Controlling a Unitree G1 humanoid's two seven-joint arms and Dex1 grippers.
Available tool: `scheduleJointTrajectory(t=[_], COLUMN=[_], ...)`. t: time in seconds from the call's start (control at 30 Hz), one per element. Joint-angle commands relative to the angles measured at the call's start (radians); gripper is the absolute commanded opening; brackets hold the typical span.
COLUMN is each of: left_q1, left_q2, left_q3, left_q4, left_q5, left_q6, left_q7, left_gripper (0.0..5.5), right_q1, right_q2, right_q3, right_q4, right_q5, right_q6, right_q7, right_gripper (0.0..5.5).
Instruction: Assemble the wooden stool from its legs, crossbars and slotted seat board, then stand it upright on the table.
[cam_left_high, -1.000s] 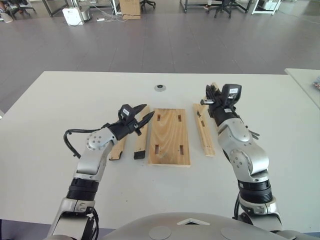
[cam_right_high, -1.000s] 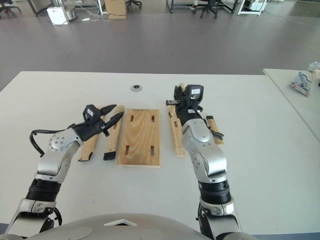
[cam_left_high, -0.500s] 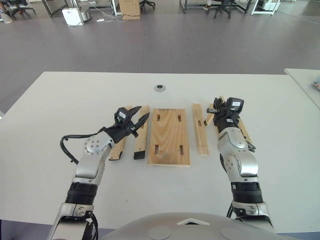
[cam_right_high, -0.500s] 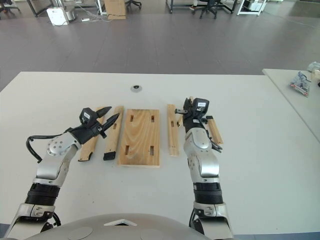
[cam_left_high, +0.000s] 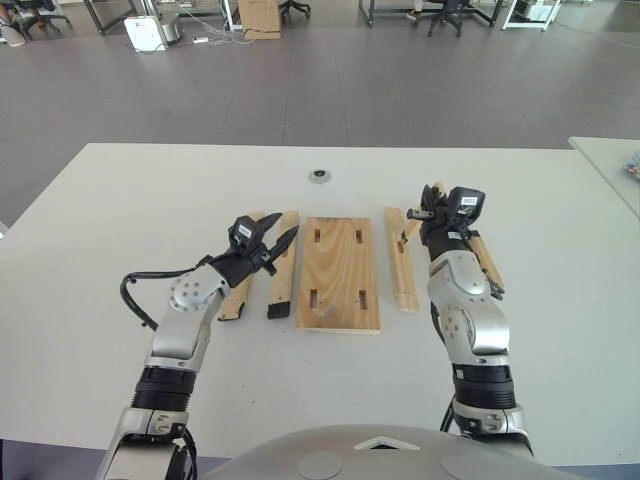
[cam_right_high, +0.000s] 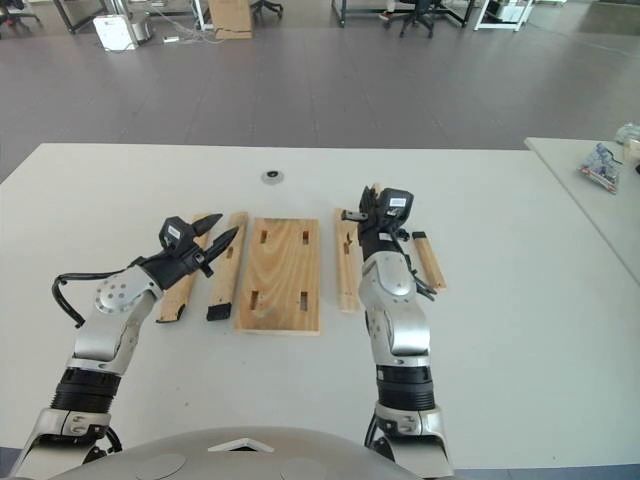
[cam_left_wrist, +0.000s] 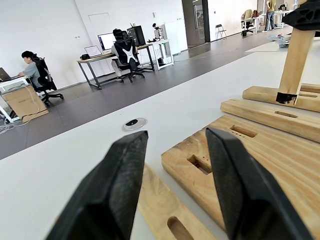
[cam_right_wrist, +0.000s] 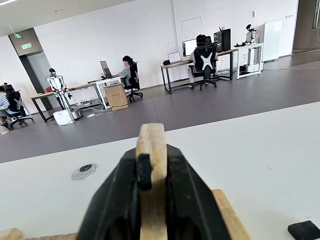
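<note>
Pale wood seat board (cam_left_high: 340, 273) — white table (cam_left_high: 120, 220)

Narrow strips of table (cam_left_high: 150, 200) separate the board (cam_left_high: 340, 270) from two bars (cam_left_high: 282, 282) on its left and two bars on its right. The right gripper (cam_right_wrist: 151, 167), clamped on a standing stick (cam_right_wrist: 151, 142), occupies the right side. Wider room lies toward the round disc (cam_left_high: 319, 176)

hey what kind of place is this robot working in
Most likely an open-plan robotics lab or office: desks with monitors and office chairs along the wall, another humanoid robot standing there, and a wide grey floor beyond the white table.
</note>
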Motion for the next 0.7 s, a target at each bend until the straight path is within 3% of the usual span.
scheduleJointTrajectory(t=[0.03, 0.33, 0.7], left_q1=[-0.003, -0.007, 0.000], left_q2=[0.001, 0.004, 0.001], left_q3=[0.003, 0.003, -0.002], left_q4=[-0.002, -0.002, -0.011], left_q5=[0.010, 0.013, 0.022], left_q6=[-0.010, -0.011, -0.016], left_q7=[0.002, 0.000, 0.002], left_gripper=[2.12, 2.12, 2.12], right_q1=[0.009, 0.025, 0.060], right_q2=[0.017, 0.032, -0.035], right_q3=[-0.002, -0.008, 0.040], right_q4=[0.014, 0.061, 0.114], right_q5=[0.000, -0.017, -0.097], right_q6=[0.020, 0.002, 0.025], right_q7=[0.005, 0.012, 0.072], right_gripper=[0.41, 0.41, 0.41])
